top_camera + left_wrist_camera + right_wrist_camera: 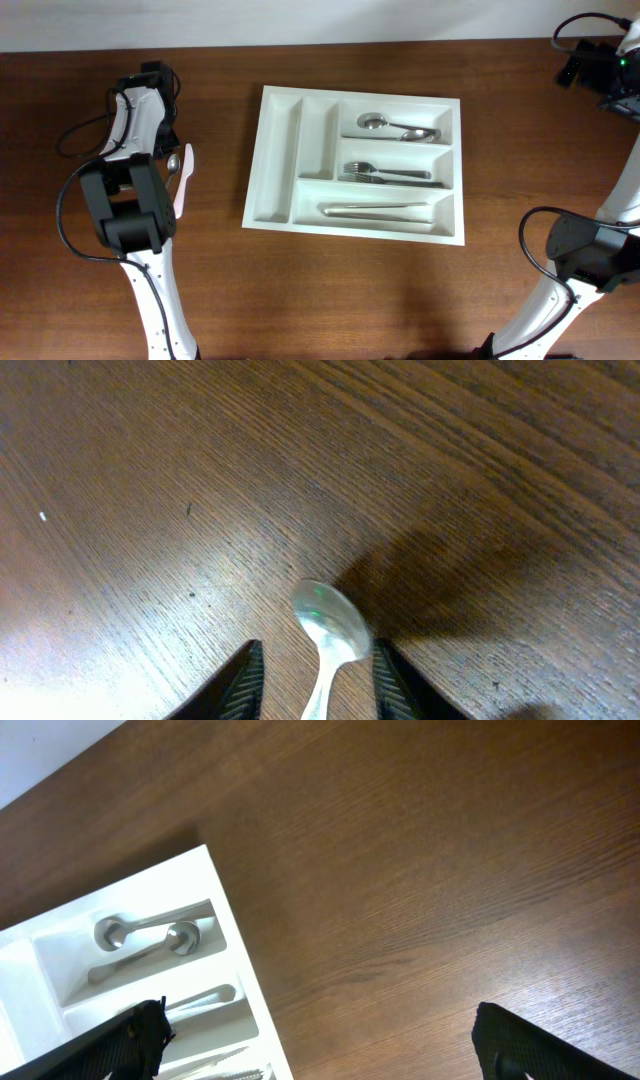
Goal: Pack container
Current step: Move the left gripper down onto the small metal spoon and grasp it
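1. Left gripper (318,665) partly open, astride the handle of the metal spoon (330,622) lying on the tabletop (450,450). Gaps on both sides, nothing clamped. If closed off-centre, likely to shove the handle sideways and lose it.
2. Thin handle, flat on wood. Closing too high: air only. Too low: scraping the tabletop.
3. Pale utensil (186,178) just beside the spoon; could get nudged or pinched along with it.
4. Cutlery tray (282,160) to the right of the spoon, well apart. Spoons (395,125) already in the top long compartment of the overhead view. With a weak hold on the carry, could drop short – or land among the forks (388,174).
5. Right gripper (318,1020) wide open, empty, off to the tray's right – little collision risk.
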